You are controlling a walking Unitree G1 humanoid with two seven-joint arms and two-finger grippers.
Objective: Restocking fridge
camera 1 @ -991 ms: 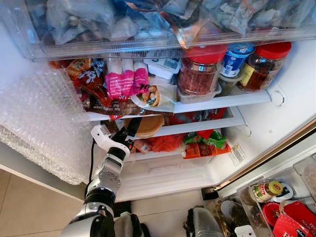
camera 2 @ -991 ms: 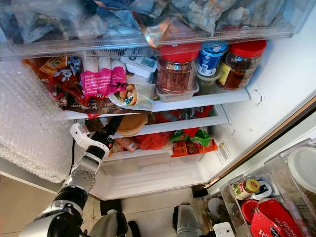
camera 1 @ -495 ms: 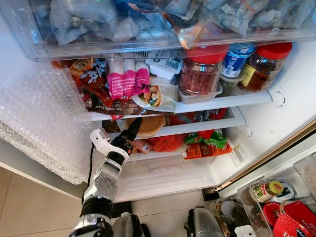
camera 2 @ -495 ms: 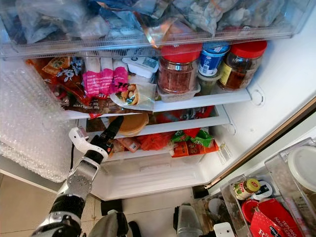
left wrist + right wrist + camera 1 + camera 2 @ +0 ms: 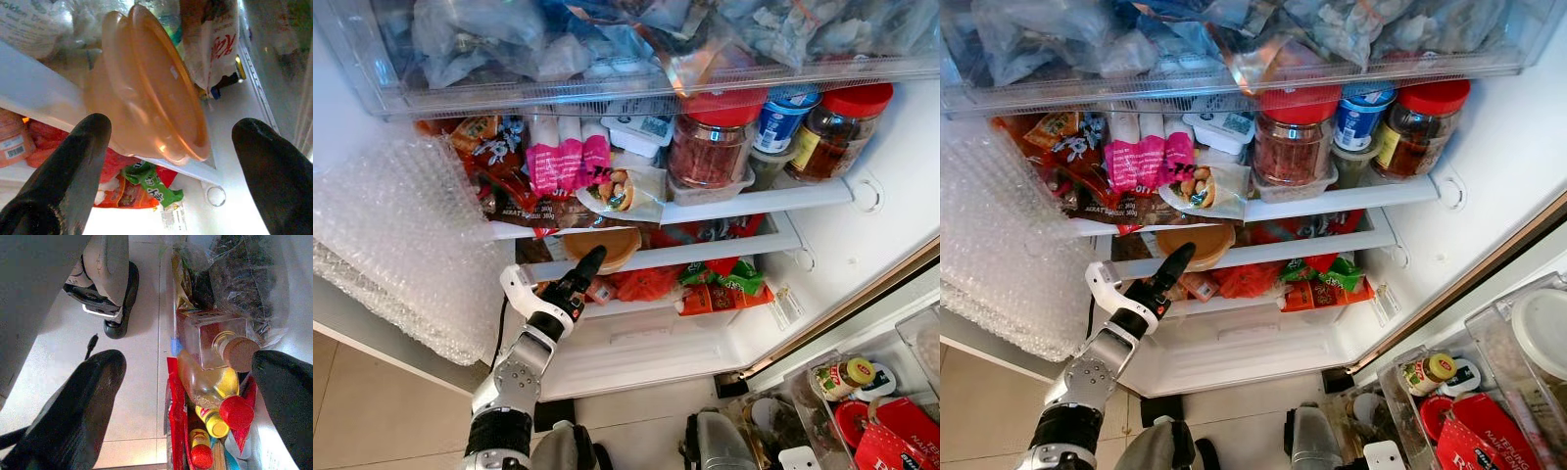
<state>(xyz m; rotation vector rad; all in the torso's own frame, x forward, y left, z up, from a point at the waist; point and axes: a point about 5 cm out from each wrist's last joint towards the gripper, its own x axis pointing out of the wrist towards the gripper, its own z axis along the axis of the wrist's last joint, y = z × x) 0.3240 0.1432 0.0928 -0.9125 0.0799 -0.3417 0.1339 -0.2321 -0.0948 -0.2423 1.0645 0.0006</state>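
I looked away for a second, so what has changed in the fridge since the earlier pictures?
The left gripper, fingers open, has moved a little to the right, lining up with the orange lidded container, which is still on the middle shelf. The jars and packets above stayed put.

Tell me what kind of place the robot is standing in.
Most likely a home kitchen, at an open fridge: white shelves crowded with red-lidded jars and snack packets, a tiled floor below. The left end effector reaches toward an orange container.
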